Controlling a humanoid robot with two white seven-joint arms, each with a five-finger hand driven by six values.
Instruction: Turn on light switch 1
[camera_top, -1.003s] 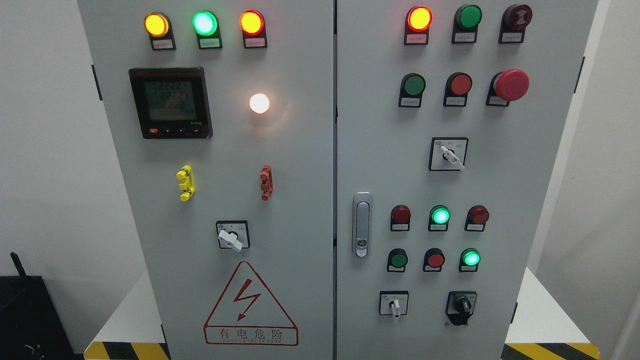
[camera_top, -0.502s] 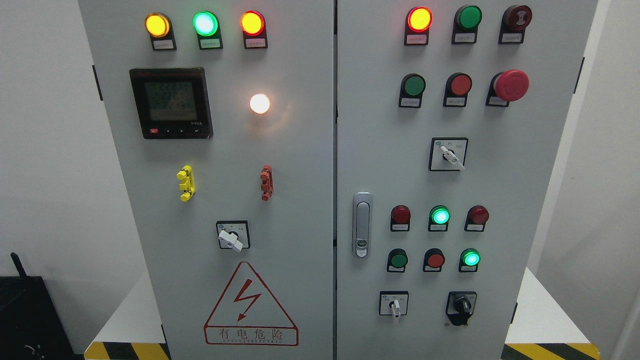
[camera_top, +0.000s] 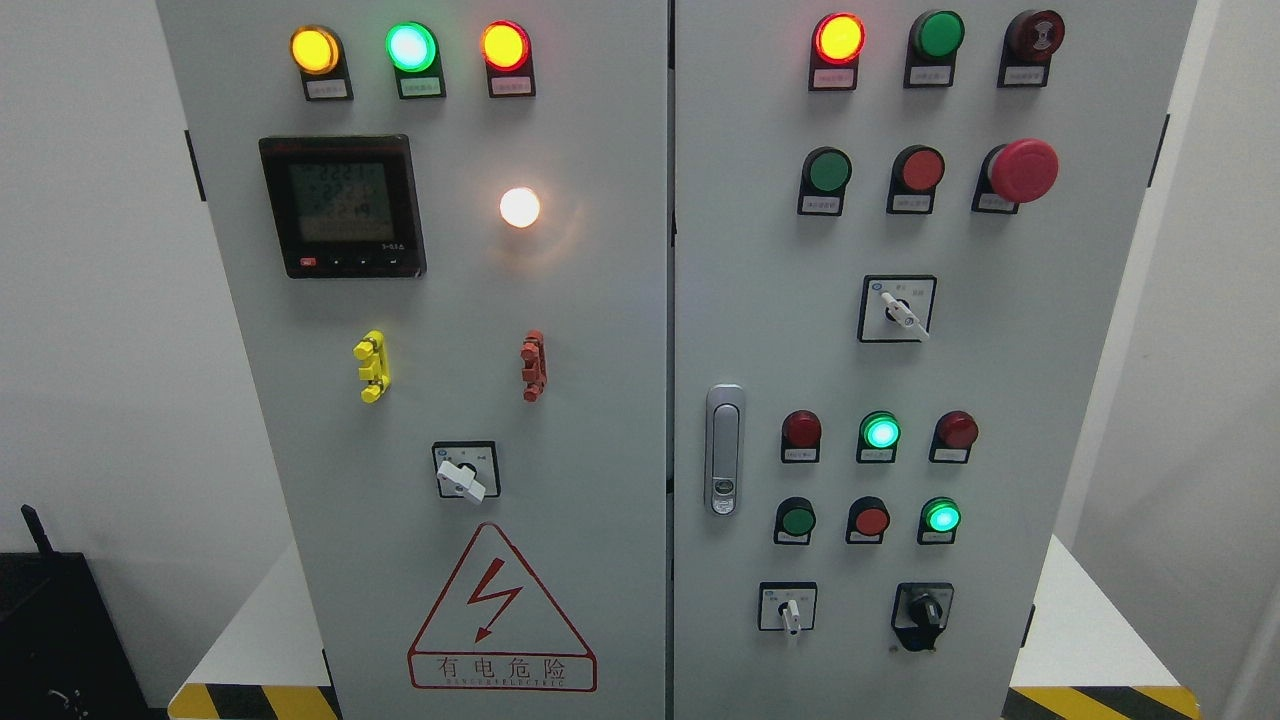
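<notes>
**Painted steel, glossy plastic, one bright handle**

In front of me the cabinet (camera_top: 600, 330) looks like sheet metal under smooth, matt grey paint. The meter (camera_top: 342, 206) has a black plastic frame and a glossy screen. The lamp lenses (camera_top: 410, 46) are shiny translucent plastic, and the mushroom button (camera_top: 1024, 170) is smooth red plastic with a dull sheen. The door handle (camera_top: 724, 450) looks like polished, chrome-like metal. The yellow clip (camera_top: 371, 365) and the red clip (camera_top: 533, 365) seem moulded plastic. The warning sticker (camera_top: 500, 620) lies flat and slightly glossy. The white rotary knob (camera_top: 461, 480) looks like smooth plastic.
</notes>
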